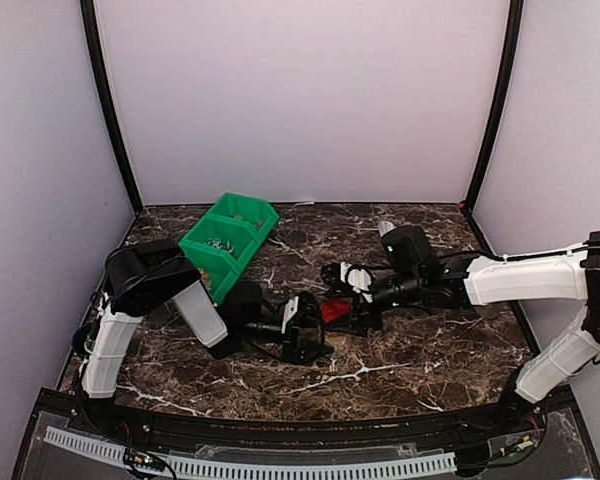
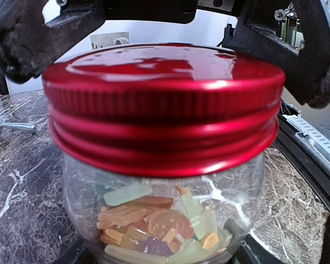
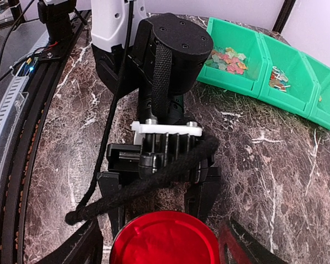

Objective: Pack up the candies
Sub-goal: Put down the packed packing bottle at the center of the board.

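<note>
A clear glass jar [image 2: 88, 192] with a round red lid [image 2: 165, 104] on top stands on the marble table. Inside it lie several candies [image 2: 159, 225], orange, tan, pale green and one purple. My left gripper [image 1: 305, 335] is shut on the jar's body; its fingers [image 3: 202, 198] flank the jar in the right wrist view. My right gripper [image 3: 164, 250] sits over the lid [image 3: 164, 239], jaws open, one finger [image 3: 245, 250] on each side with a small gap. More loose candies [image 3: 228, 59] lie in the green bin.
A row of green bins [image 1: 230, 240] stands at the back left, near the left arm's elbow; a second bin holds a few sweets [image 3: 276, 78]. A metal scoop [image 2: 0, 125] lies on the table beyond the jar. The table's front rail [image 3: 22, 110] runs along the near edge.
</note>
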`<act>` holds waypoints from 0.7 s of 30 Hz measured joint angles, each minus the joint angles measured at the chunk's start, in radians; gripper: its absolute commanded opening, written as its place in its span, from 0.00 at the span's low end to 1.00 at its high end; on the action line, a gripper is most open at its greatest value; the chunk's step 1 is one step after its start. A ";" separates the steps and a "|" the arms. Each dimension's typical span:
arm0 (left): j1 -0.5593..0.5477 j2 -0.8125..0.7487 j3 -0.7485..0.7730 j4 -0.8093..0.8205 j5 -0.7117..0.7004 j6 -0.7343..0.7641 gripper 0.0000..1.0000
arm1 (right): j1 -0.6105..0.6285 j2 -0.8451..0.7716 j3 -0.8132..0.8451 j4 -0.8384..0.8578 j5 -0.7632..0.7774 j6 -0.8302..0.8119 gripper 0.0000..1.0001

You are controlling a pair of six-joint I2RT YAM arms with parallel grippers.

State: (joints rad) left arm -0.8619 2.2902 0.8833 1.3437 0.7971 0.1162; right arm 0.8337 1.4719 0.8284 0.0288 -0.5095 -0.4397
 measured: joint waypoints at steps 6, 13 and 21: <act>0.000 0.000 0.001 -0.003 0.000 0.000 0.69 | -0.003 0.006 0.002 0.002 -0.005 0.005 0.73; 0.000 0.000 0.005 -0.009 0.003 0.000 0.69 | -0.007 0.007 0.002 0.000 -0.006 0.014 0.78; 0.000 0.000 0.006 -0.010 0.005 0.000 0.69 | -0.009 0.010 0.001 -0.001 -0.006 0.026 0.70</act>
State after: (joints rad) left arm -0.8619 2.2902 0.8890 1.3342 0.8017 0.1162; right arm 0.8246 1.4818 0.8291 0.0277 -0.5159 -0.4141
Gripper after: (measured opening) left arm 0.695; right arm 0.751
